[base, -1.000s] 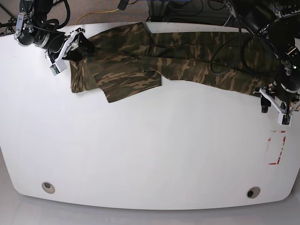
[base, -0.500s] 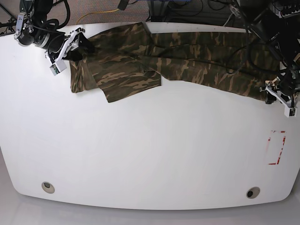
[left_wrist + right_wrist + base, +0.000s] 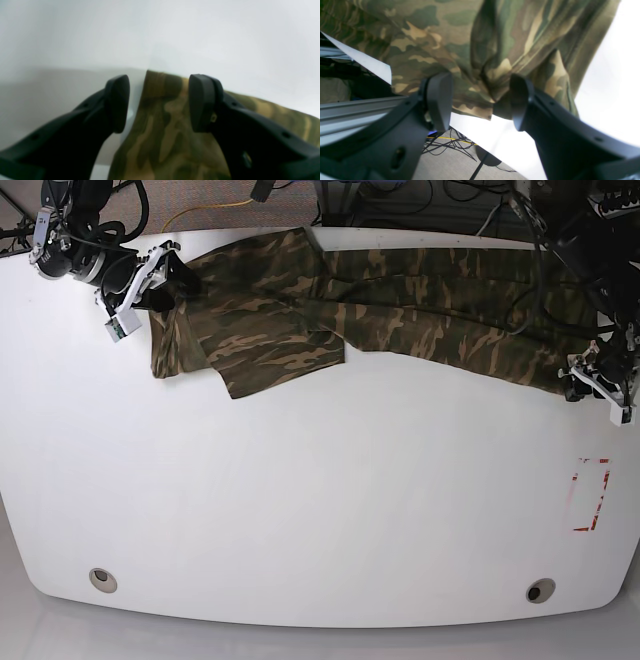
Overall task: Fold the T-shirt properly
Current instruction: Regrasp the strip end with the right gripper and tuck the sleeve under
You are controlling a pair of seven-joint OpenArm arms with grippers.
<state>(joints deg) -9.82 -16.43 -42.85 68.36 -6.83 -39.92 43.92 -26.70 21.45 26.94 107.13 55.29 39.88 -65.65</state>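
Note:
The camouflage T-shirt (image 3: 400, 310) lies stretched along the far edge of the white table (image 3: 320, 490), with a flap folded over at its left end. My right gripper (image 3: 145, 285) is at that left end. In the right wrist view it (image 3: 480, 100) stands open, its fingers either side of a bunched fold of the shirt (image 3: 445, 37) at the table's edge. My left gripper (image 3: 598, 390) is at the shirt's right corner. Seen from the left wrist, it (image 3: 160, 102) is open too, with the shirt's corner (image 3: 162, 140) lying between its fingers (image 3: 117, 102), unclamped.
A red-outlined rectangle (image 3: 590, 495) is marked on the table near its right edge. Two round holes (image 3: 102, 580) (image 3: 540, 591) sit near the front edge. Cables and an aluminium rail (image 3: 357, 110) lie behind the far edge, beside the right gripper.
My left gripper has moved back and slightly right, from the bare table onto the shirt's right corner. The right gripper and the shirt have stayed put.

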